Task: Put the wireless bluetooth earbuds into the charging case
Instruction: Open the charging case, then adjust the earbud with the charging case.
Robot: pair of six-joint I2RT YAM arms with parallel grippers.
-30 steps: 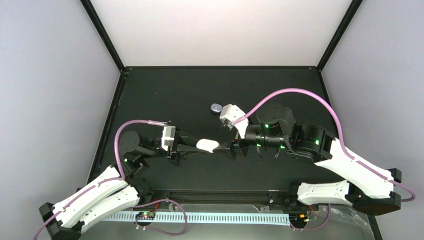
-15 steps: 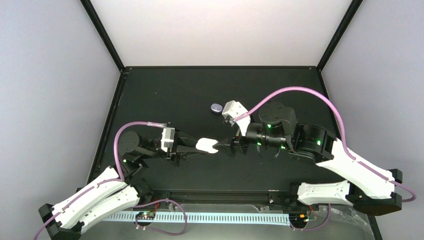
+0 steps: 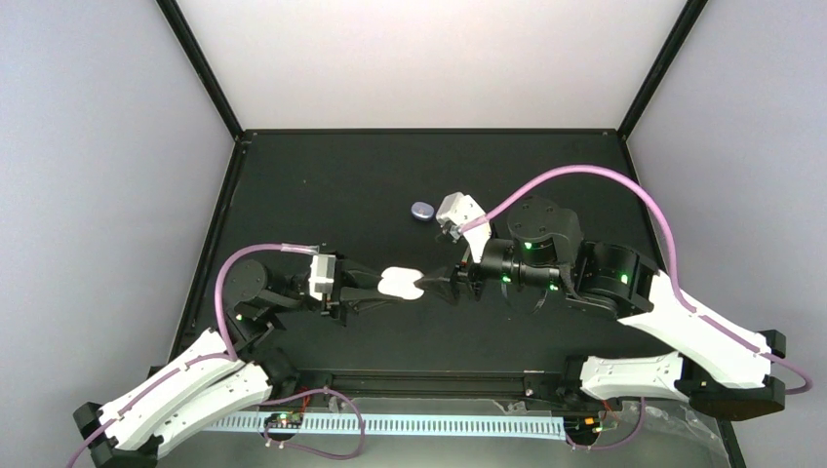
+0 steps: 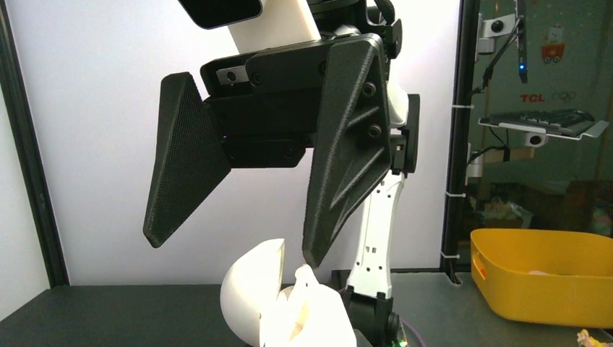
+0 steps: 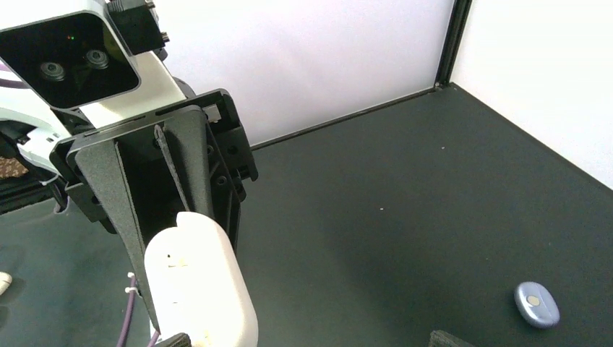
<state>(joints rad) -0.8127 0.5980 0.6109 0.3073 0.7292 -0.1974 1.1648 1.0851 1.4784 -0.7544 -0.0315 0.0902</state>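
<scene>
Alignment is what the coming move turns on. From above, we see the left end effector (image 3: pixel 382 288) pinching the white charging case (image 3: pixel 402 283) over the counter (image 3: pixel 322 185). The case's lid is hinged open and its mouth is turned toward the right end effector (image 3: pixel 441 284). That one faces the case head-on along one line across the counter, just beside it, fingers spread. A bluish oval piece (image 3: pixel 422 210) lies on the counter well apart, beyond both; we cannot tell whether it is a bud or a second case.

From the left wrist, the right fingers stand wide above the open case. One tip touches what we read as a small white earbud (image 4: pixel 307 278) standing at the case's mouth. We judge the bud only half seated, needing a push along that line into its socket.

From the right wrist, the case fills the near foreground between the left fingers, its long axis toward the camera; the bluish piece lies far to the right.
</scene>
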